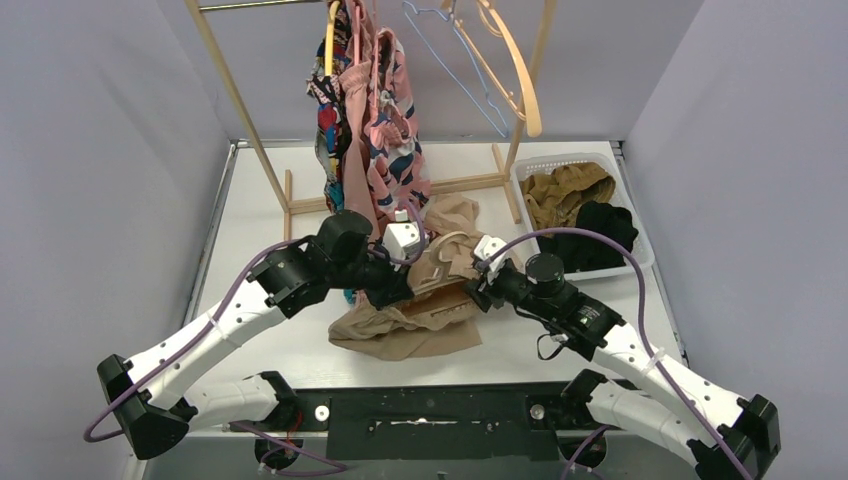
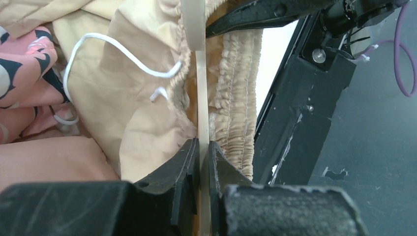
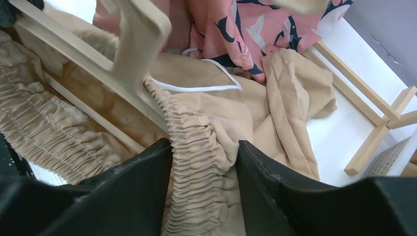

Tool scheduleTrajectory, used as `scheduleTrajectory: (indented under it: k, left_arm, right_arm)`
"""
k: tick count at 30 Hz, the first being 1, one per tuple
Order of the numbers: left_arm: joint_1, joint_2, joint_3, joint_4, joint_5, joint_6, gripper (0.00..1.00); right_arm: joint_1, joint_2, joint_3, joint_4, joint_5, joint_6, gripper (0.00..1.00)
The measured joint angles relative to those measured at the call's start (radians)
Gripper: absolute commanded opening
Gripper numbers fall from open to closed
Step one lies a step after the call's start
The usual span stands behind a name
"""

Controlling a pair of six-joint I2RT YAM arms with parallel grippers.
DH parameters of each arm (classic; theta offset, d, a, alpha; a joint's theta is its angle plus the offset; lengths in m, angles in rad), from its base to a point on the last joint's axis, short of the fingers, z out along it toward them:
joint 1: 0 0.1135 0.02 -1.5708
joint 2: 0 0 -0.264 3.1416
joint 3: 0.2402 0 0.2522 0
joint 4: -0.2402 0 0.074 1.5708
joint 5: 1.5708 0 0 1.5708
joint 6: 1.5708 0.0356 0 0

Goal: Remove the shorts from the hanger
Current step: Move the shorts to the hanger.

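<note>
- Left claw (image 2: 200,150): pressed together on the thin wooden bar of the hanger (image 2: 199,88). Firm pinch, with no gap showing beside the wood.
- Right claw (image 3: 204,152): 1 jaw on each side of the bunched elastic waistband (image 3: 192,118) of the beige shorts (image 3: 275,98). Fabric fills the gap, so I read it as a pinch on the waistband.
- The 2 claws are close together, right claw just right of left, with the beige shorts between and below them. The legs are heaped on the table (image 1: 260,330) on the near side of both claws.
- The hanger bar runs through the waistband just ahead of my right claw, so this pair is not off yet.
- White drawstring (image 2: 98,46) lies loose left of my left claw; possible snag.
- Done, by my read: mustard-brown shorts (image 1: 565,192) and black shorts (image 1: 600,235) lie in the basket (image 1: 572,159), beyond and right of my right claw.
- Left: pink floral shorts (image 1: 392,130) and comic-print shorts (image 1: 325,130) hang on the rack (image 1: 232,95), beyond my left claw. There may be 1 more behind them, but I can't tell.
- Estimate: roughly 2 pairs done, 1 in hand, at least 2 to go.
</note>
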Motion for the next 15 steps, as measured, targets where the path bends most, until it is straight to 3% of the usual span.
scheduleTrajectory:
  k: [3,5,8,15]
  left_arm:
    - [0.0,-0.001,-0.004,-0.011,0.008,0.001,0.01]
    - [0.006,-0.005,-0.004,0.003,0.005,0.006,0.09]
    - [0.011,-0.011,-0.006,0.027,0.003,0.018,0.23]
    - [0.009,0.031,-0.018,0.071,0.037,0.002,0.35]
  right_arm:
    - [0.033,0.01,0.0,0.015,0.029,-0.035,0.13]
    - [0.037,0.003,-0.011,0.011,0.03,-0.072,0.0]
    - [0.048,-0.019,-0.053,0.002,0.001,-0.105,0.0]
    - [0.049,-0.077,-0.072,0.003,-0.019,-0.119,0.0]
